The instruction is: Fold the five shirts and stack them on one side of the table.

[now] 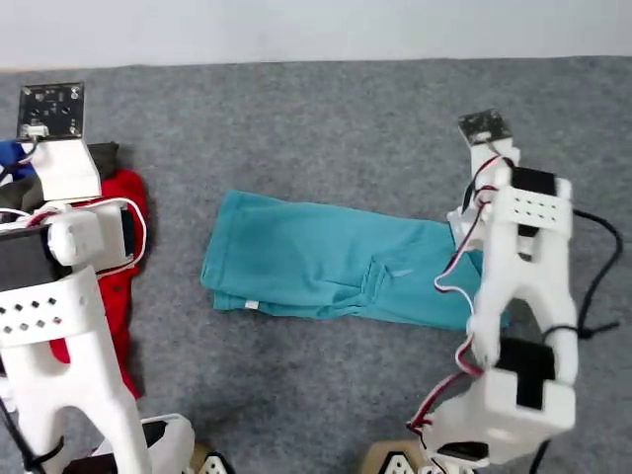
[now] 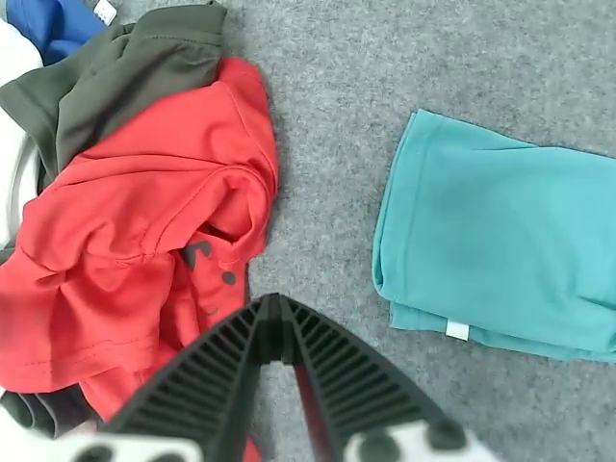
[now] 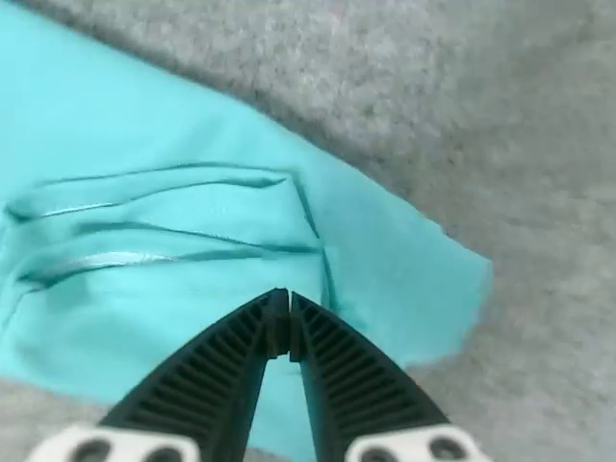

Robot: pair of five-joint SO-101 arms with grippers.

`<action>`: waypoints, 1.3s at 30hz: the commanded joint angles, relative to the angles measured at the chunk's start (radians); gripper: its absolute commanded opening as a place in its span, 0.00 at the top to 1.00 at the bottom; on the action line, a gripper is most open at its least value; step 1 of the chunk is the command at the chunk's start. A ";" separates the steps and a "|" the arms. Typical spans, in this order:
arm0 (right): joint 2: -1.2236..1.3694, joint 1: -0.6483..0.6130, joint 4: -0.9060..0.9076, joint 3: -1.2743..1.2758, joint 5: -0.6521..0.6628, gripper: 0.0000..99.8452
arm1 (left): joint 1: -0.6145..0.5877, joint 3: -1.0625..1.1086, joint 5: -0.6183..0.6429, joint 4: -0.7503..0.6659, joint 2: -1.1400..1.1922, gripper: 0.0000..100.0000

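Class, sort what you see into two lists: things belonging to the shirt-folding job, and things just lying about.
Job: teal shirt, red shirt, dark grey shirt, blue shirt, white shirt.
Lying about: grey table cover, pale wall behind.

Five shirts can be counted: one teal shirt [image 1: 326, 262], one red shirt [image 2: 144, 221], one dark olive shirt [image 2: 135, 67], one blue shirt [image 2: 58, 24], one white shirt. Two arms: left arm [image 1: 59, 326], right arm [image 1: 523, 296].

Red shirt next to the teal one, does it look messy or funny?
Yes. The crumpled red fabric shirt lies bunched in a heap with a dark olive shirt and a blue garment, wrinkled and unfolded. The teal fabric shirt beside it lies folded flat, so the heap stands out.
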 commanded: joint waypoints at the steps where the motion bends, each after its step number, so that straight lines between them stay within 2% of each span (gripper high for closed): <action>1: 0.101 0.016 -0.025 -0.028 -0.014 0.99 | -0.008 -0.005 -0.002 0.018 -0.025 1.00; 5: 0.182 0.056 -0.018 -0.038 -0.015 0.99 | -0.008 0.012 -0.002 0.018 -0.023 1.00; 10: 0.133 0.051 0.054 -0.121 -0.021 0.99 | -0.008 0.067 -0.002 0.018 -0.025 1.00; 16: 0.018 -0.036 0.202 -0.256 -0.023 0.99 | -0.014 0.081 -0.002 0.018 -0.032 1.00; 19: -0.036 -0.093 0.257 -0.293 -0.025 0.99 | -0.060 0.081 -0.002 0.018 -0.029 1.00; 21: -0.070 -0.127 0.280 -0.310 -0.072 0.99 | -0.083 0.082 -0.005 0.018 -0.023 1.00; 27: -0.134 -0.278 0.285 -0.318 -0.311 0.99 | -0.107 0.108 -0.160 0.020 -0.031 1.00; 30: -0.139 -0.366 0.274 -0.318 -0.391 0.99 | -0.184 0.151 -0.173 0.020 -0.023 1.00; 36: -0.136 -0.504 0.209 -0.315 -0.410 0.99 | -0.344 0.208 -0.175 0.020 -0.032 1.00; 39: -0.134 -0.576 0.197 -0.315 -0.534 0.99 | -0.425 0.211 -0.176 0.020 -0.032 1.00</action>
